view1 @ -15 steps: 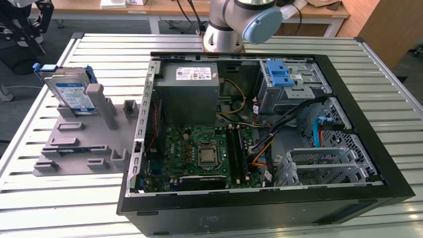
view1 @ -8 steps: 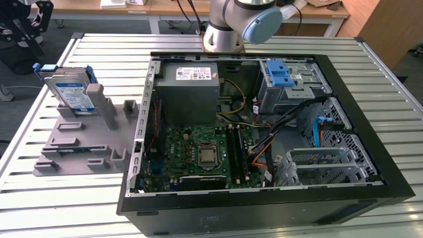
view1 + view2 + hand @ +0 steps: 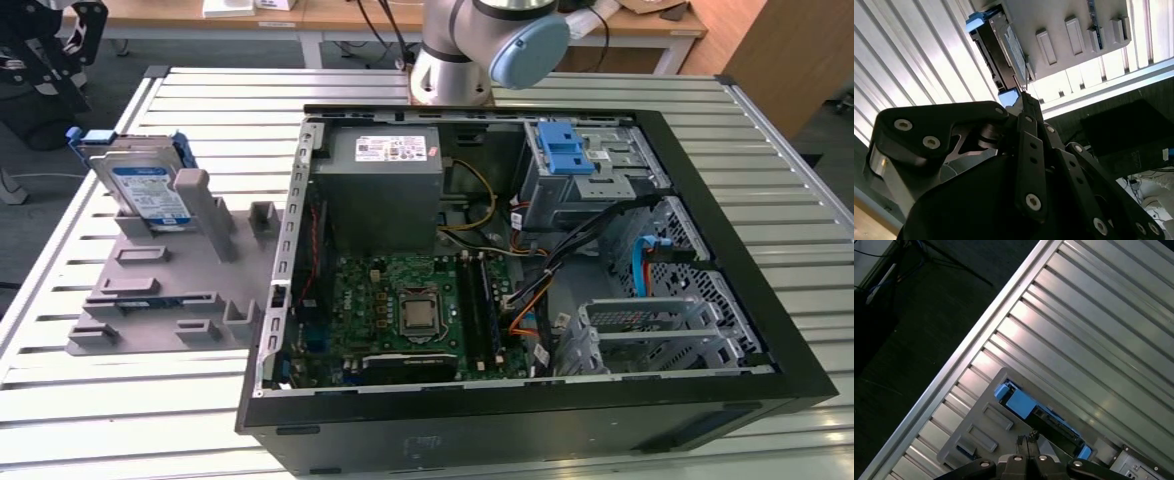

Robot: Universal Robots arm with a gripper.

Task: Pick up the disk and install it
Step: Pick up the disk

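Observation:
The disk point(image 3: 144, 188) is a silver drive with a blue-and-white label and a blue carrier frame. It stands on edge in a grey slotted holder point(image 3: 160, 290) on the exterior view's left. Both wrist views look down on the disk point(image 3: 999, 45) point(image 3: 1040, 414) in the holder point(image 3: 1064, 30) point(image 3: 979, 426). My gripper point(image 3: 1023, 100) point(image 3: 1027, 439) hangs above the disk and clear of it, its black fingers pressed together on nothing.
An open black computer case point(image 3: 534, 425) lies beside the holder, with a grey power-supply box point(image 3: 380, 180), a blue latch on a metal cage point(image 3: 567, 150) and a motherboard point(image 3: 400, 310). The slatted table's edge point(image 3: 954, 375) and the dark floor are close to the holder.

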